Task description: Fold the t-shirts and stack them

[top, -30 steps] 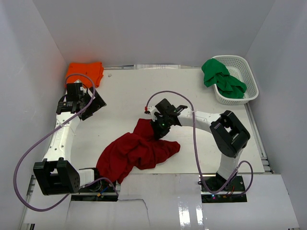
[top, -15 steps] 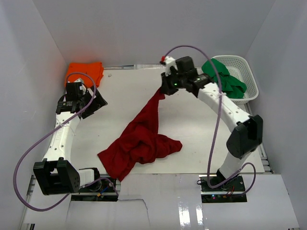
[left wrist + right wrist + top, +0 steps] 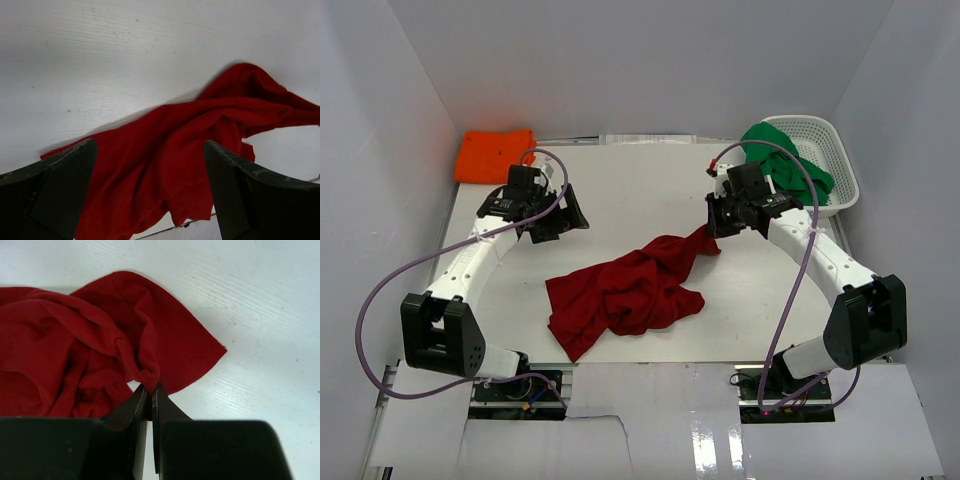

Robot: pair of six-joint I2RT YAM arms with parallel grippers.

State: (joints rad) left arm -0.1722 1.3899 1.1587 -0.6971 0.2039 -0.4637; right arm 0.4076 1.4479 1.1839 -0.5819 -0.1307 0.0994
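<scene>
Currently seeing right hand (image 3: 151, 389) pinched fully shut on a fold of the dark red t-shirt (image 3: 625, 292), at the shirt's far-right tip, raised well above the surface (image 3: 630, 190). Confirmed in right wrist view: jaws tight together, red cloth bunched right at the tips and spreading out beyond. Reading the rest of that shirt as a crumpled heap lying mid-surface, strung diagonally from the gripped tip toward near-left, between the two arms. Seeing left hand (image 3: 563, 214) spread wide, holding nothing, hovering just beyond the heap's left part. From left wrist view, looking past both spread fingers (image 3: 60, 175) at red cloth ahead, with no contact visible. Finding bright orange t-shirt (image 3: 495, 155) folded flat in far-left corner of the surface, well apart from both hands. Finding green t-shirt (image 3: 782, 165) bunched up, partly inside and spilling over the left rim of the white lattice basket (image 3: 842, 170) at far right, just behind the right arm. Can't tell whether the gripped tip is hem or sleeve.
</scene>
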